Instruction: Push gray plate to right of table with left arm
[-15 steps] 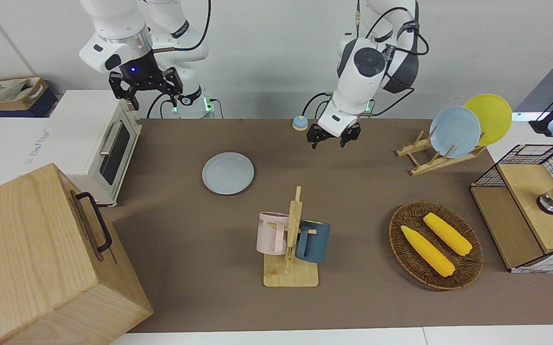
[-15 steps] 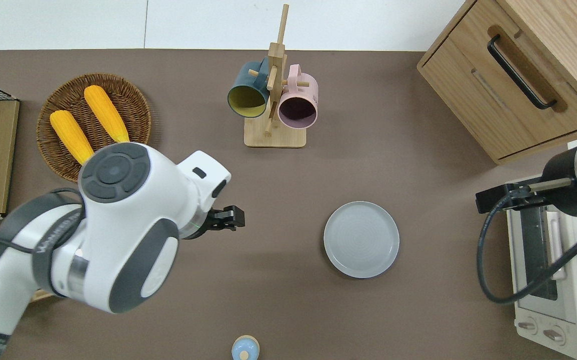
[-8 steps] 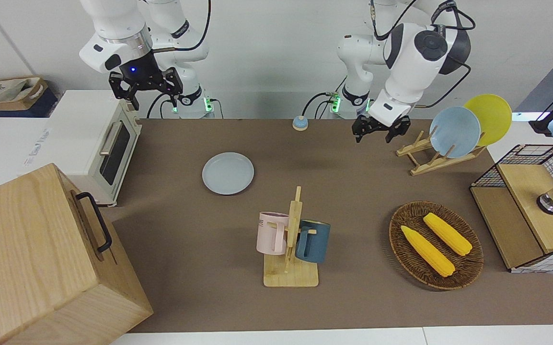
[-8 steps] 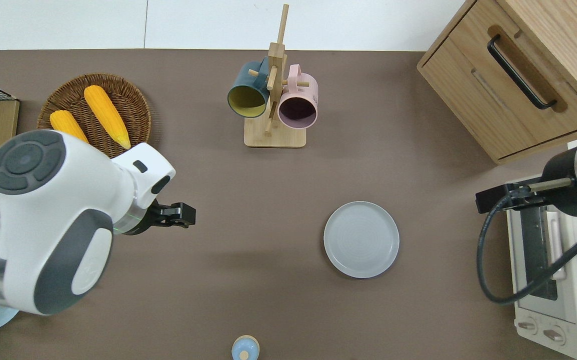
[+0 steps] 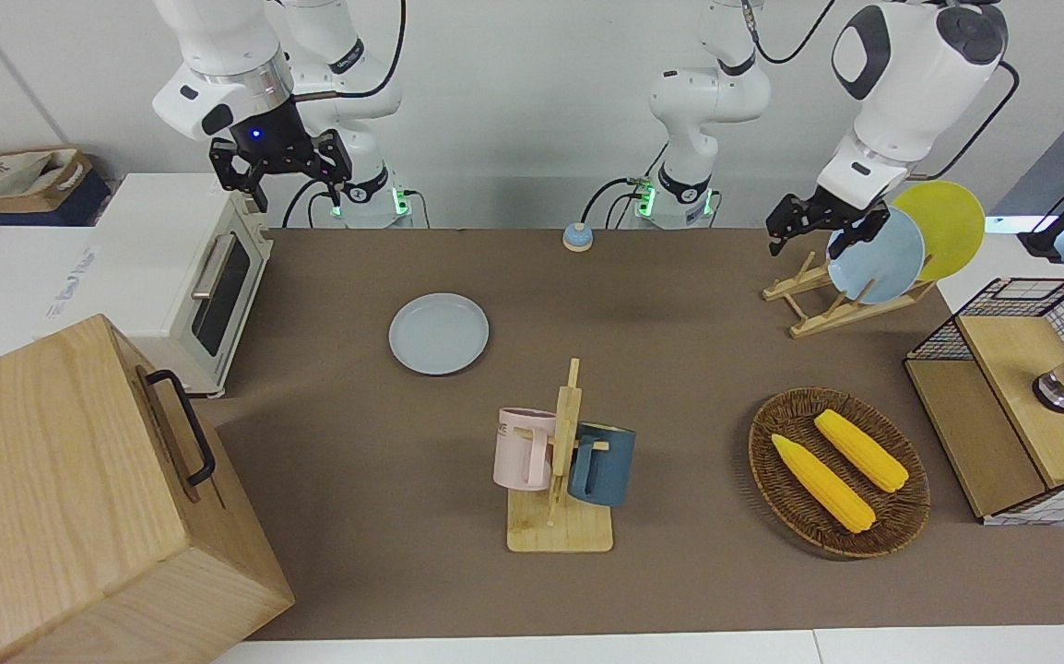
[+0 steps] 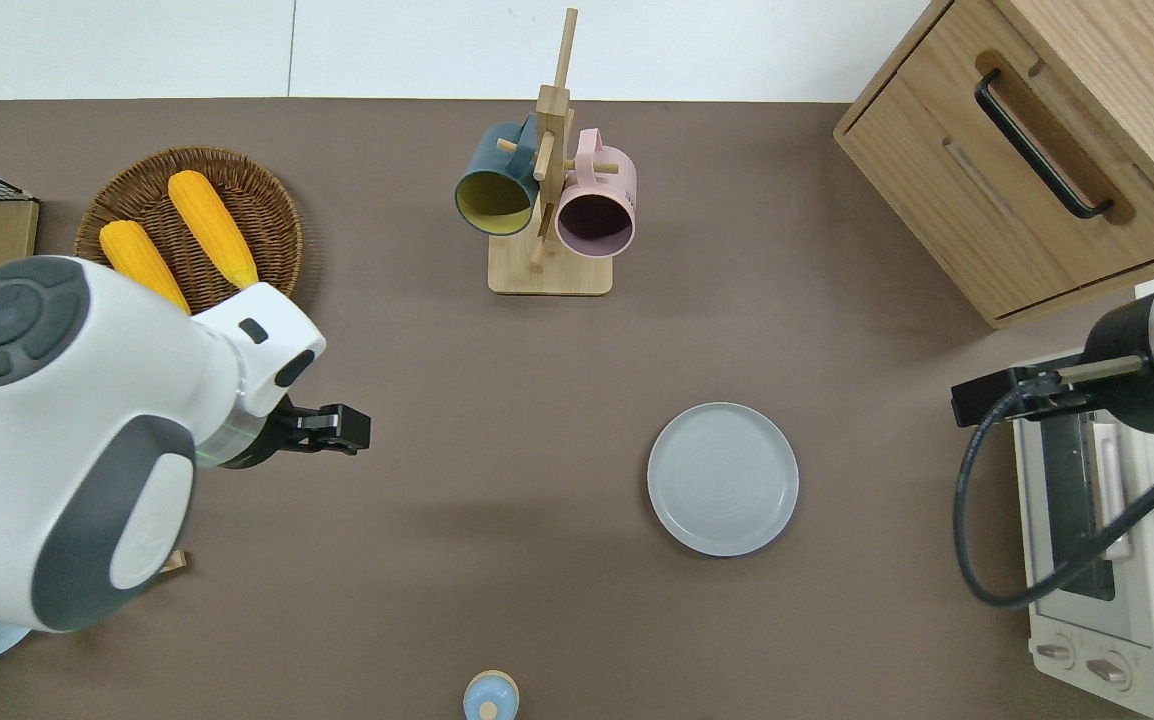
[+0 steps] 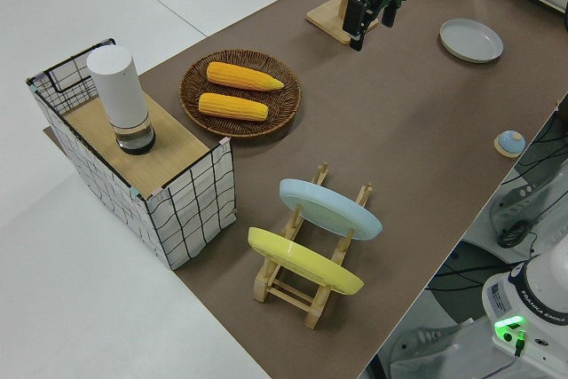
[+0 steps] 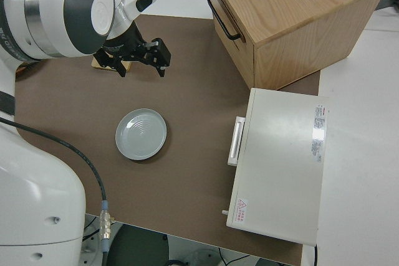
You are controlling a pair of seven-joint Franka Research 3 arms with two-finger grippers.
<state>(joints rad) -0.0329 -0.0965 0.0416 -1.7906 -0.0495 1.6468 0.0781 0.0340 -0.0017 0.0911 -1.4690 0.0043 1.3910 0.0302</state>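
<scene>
Left arm's gripper: hanging over bare brown desk, jaws apart, holding nothing.
Pale gray round plate: lying flat, well apart from the jaws, toward the right arm's end.
Between: nothing standing.
Wicker basket: partly hidden under the arm.
Right arm: parked.

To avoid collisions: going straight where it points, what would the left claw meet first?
The left claw points almost straight down; likely bare table first, though depth is unclear.

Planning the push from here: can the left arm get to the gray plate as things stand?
Probably yes. The left gripper is up over bare table, well apart from the gray plate, and nothing stands between them; the mug rack sits farther from the robots.
</scene>
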